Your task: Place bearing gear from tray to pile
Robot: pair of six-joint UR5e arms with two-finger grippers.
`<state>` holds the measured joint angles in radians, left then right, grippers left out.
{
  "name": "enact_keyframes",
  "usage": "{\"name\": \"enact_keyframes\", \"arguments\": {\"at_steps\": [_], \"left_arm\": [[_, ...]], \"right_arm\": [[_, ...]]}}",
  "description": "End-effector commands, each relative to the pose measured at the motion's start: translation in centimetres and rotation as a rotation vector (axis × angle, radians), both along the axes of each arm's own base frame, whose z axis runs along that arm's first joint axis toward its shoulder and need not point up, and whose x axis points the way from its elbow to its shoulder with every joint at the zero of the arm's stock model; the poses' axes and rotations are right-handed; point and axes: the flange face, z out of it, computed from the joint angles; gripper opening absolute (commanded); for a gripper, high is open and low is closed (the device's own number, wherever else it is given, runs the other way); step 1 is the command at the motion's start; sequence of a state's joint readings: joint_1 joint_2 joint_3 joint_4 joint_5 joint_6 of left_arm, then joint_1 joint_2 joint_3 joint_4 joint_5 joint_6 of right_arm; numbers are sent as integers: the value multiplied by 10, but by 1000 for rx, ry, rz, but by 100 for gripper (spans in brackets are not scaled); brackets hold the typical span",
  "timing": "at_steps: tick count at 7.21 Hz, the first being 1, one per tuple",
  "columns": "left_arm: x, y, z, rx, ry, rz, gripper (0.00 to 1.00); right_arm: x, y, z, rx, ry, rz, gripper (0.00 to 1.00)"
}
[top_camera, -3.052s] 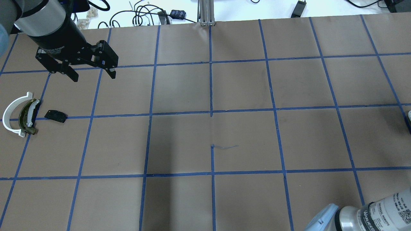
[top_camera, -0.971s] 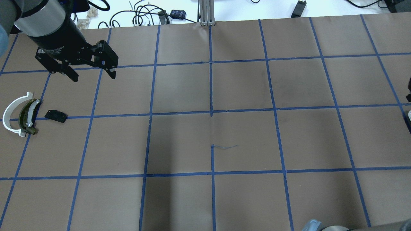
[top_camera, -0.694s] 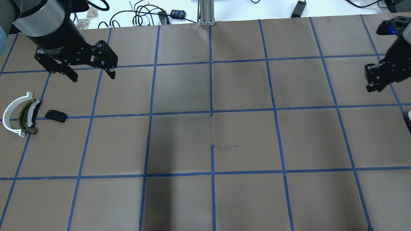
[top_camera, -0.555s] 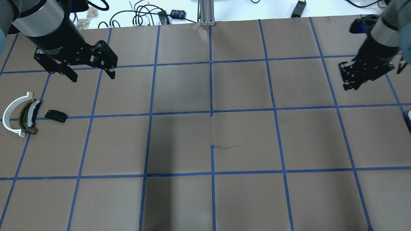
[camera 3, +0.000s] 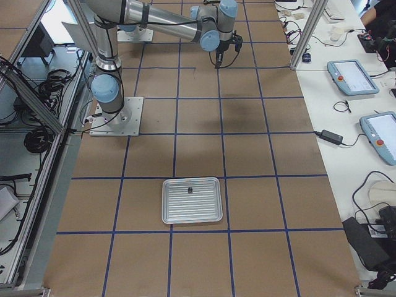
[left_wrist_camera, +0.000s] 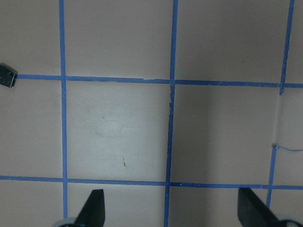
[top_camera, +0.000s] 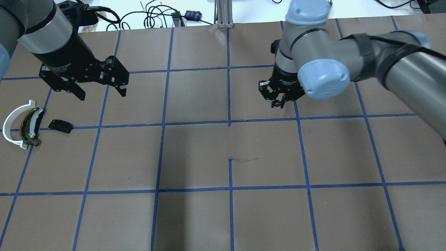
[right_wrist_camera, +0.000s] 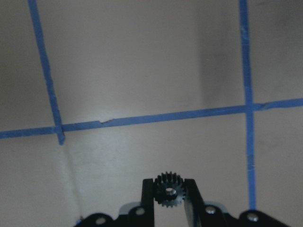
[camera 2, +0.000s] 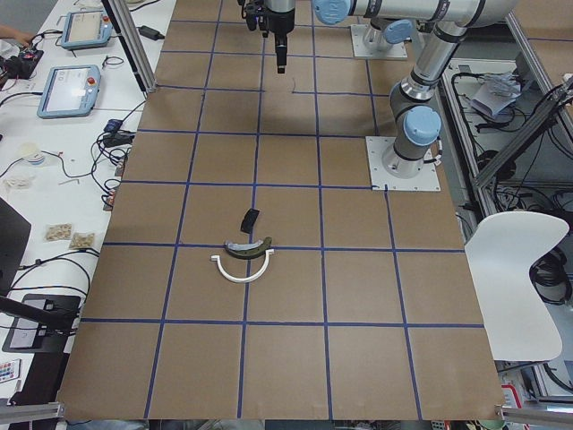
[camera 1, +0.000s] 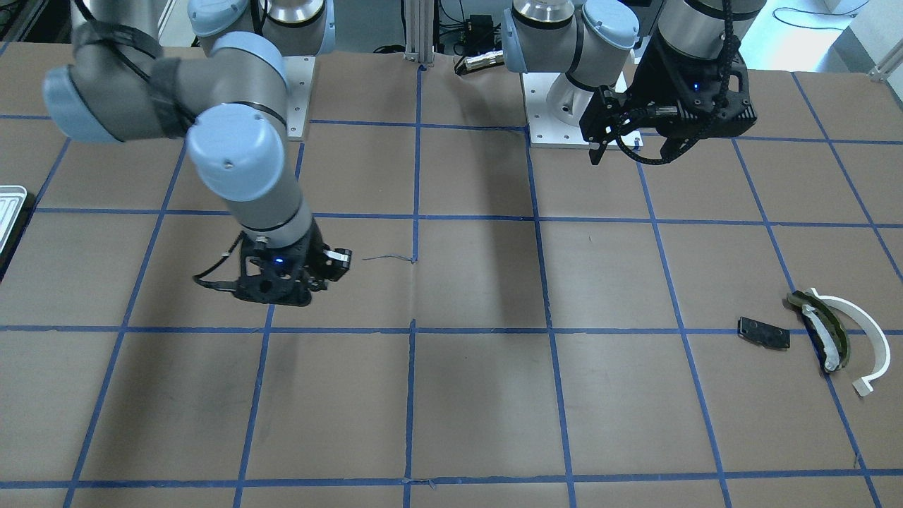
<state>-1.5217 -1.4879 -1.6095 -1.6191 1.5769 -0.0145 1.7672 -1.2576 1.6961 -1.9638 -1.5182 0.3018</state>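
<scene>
Tabletop (top_camera: 195,157), brown paper with a blue tape grid: tray (camera 3: 207,207) at its right end, one small dark part (camera 3: 190,189) lying in it; pile (top_camera: 21,125) at 9 o'clock overhead, well apart, so the load must cross the full width. Right tool (top_camera: 279,103) near 1 o'clock of centre, clamped on the gear (right_wrist_camera: 169,191) by its teeth, judged mid-carry; left tool (top_camera: 101,89) spread, empty, at 10 o'clock near the pile. Print on the left tool's body unreadable; no other writing.

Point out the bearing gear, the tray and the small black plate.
bearing gear (right_wrist_camera: 169,192), right wrist view, toothed face.
tray (camera 3: 204,209), exterior right view, bare ridged floor.
black plate (top_camera: 60,126), overhead view, flat top.
</scene>
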Motion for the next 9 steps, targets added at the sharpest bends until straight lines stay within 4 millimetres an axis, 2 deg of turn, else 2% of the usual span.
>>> {"name": "enact_keyframes", "arguments": {"at_steps": [1, 2, 3, 4, 5, 6, 7, 8, 9], "left_arm": [[0, 3, -3, 8, 0, 8, 100], [1, -1, -7, 10, 2, 5, 100], [1, -1, -7, 10, 2, 4, 100], [1, -1, -7, 10, 2, 4, 100], [0, 1, -3, 0, 1, 4, 100], [0, 2, -3, 0, 3, -8, 100], [0, 0, -4, 0, 3, -10, 100], [1, -14, -6, -29, 14, 2, 100], [0, -20, -16, -43, 15, 7, 100]], "right_arm": [[79, 9, -61, -22, -9, -7, 0], [92, 11, -79, -24, -10, 0, 0], [115, 18, -94, -17, -57, 19, 1], [118, 21, -101, -21, -47, 28, 24], [118, 21, -102, -21, -43, 28, 83], [116, 18, -97, -31, -34, 36, 97], [107, 11, -86, -58, -4, 34, 100], [90, 4, -59, -75, -7, 9, 100], [50, -6, -28, -59, 0, 6, 100]]}}
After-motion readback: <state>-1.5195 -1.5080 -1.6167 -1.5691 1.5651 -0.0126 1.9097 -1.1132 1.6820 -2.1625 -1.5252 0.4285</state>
